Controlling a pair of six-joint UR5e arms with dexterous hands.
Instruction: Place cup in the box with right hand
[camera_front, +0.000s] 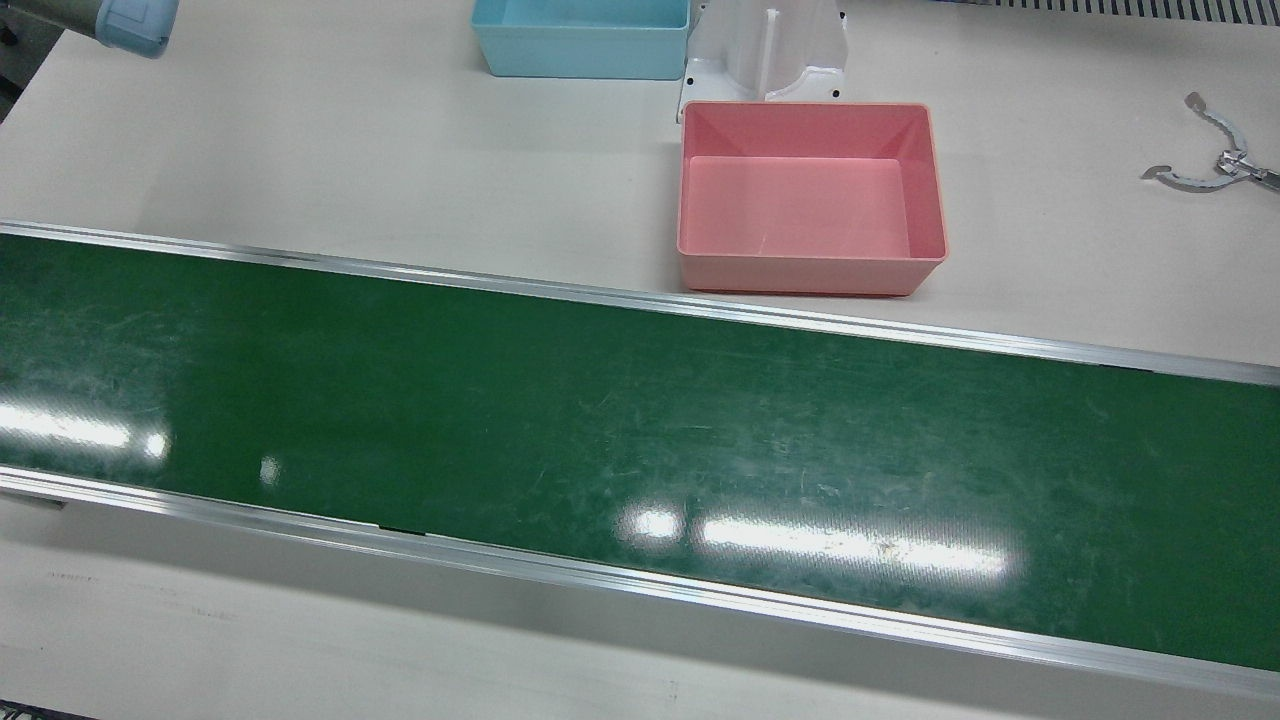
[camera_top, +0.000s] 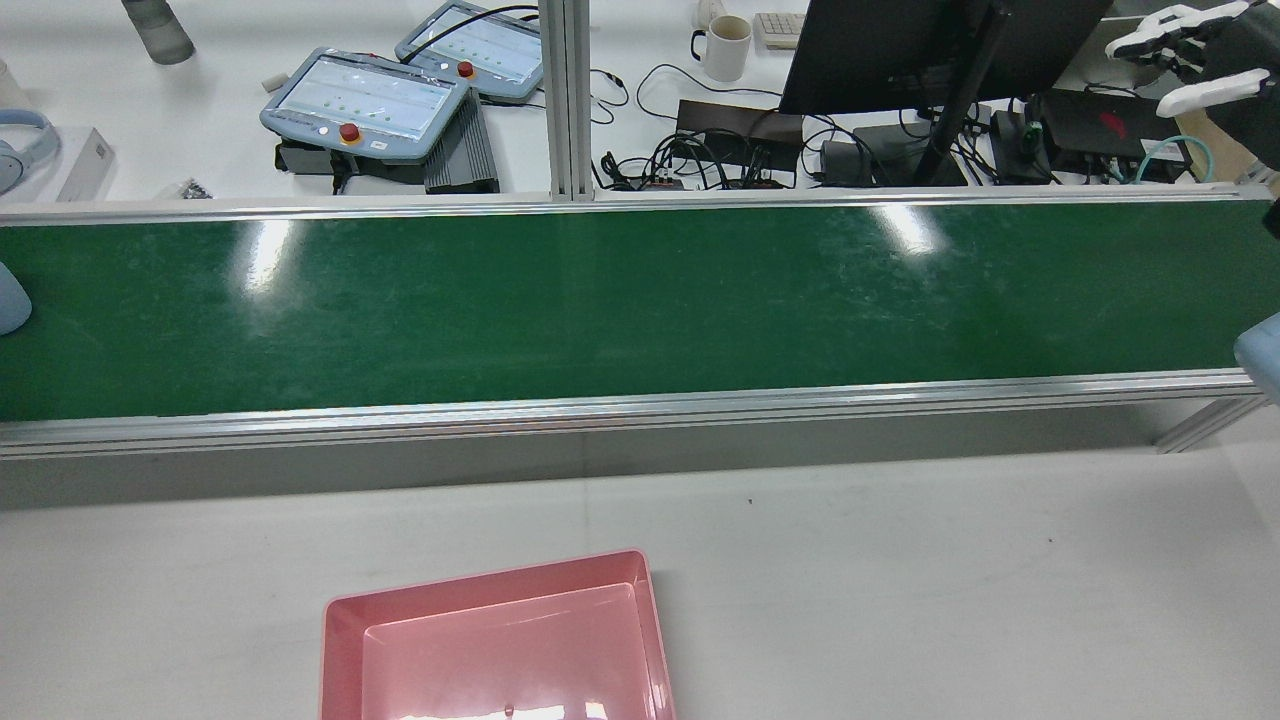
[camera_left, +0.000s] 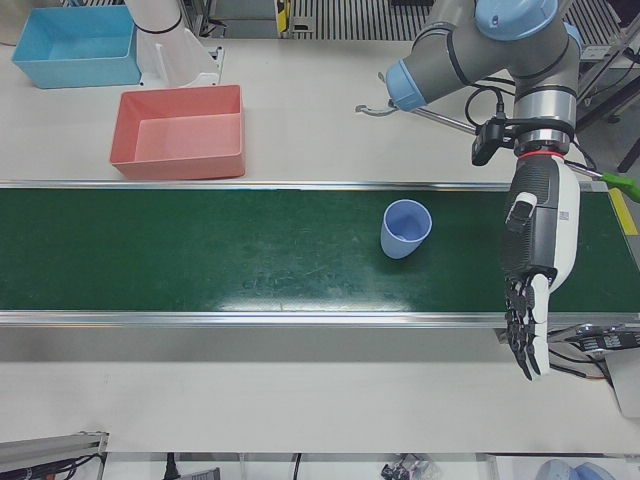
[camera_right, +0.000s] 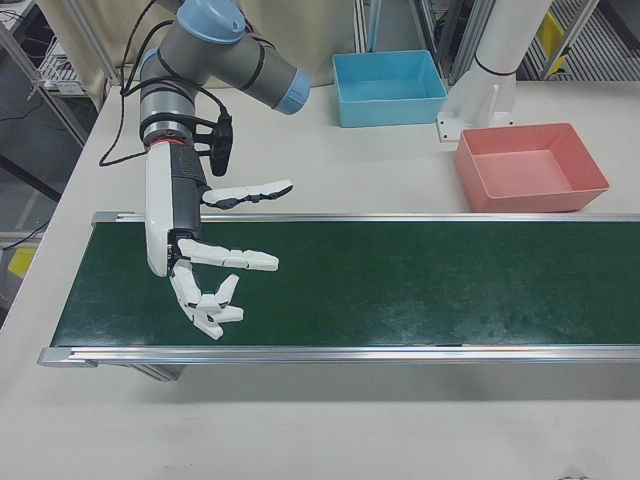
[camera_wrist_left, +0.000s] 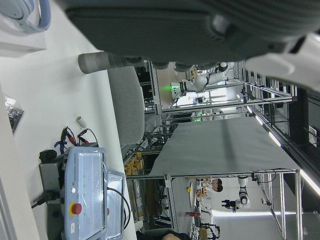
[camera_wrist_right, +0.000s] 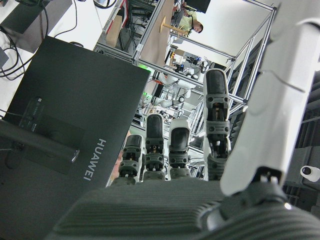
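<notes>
A pale blue cup (camera_left: 405, 228) stands upright, mouth up, on the green conveyor belt (camera_left: 200, 260); only its edge (camera_top: 10, 298) shows at the left border of the rear view. My left hand (camera_left: 535, 270) hangs to the right of the cup in the left-front view, open, fingers nearly level, apart from it. At the belt's opposite end my right hand (camera_right: 205, 260) is open with fingers spread and holds nothing; it also shows at the rear view's top right (camera_top: 1190, 60). The pink box (camera_front: 800, 272) (camera_left: 175, 167) (camera_right: 540, 198) sits empty on the table beside the belt.
A light blue box (camera_front: 580, 60) (camera_right: 390, 100) stands behind the pink one, beside a white arm pedestal (camera_front: 765, 50). Metal tongs (camera_front: 1215, 160) lie on the table. Teach pendants (camera_top: 365, 105), a monitor and cables sit beyond the belt's far rail.
</notes>
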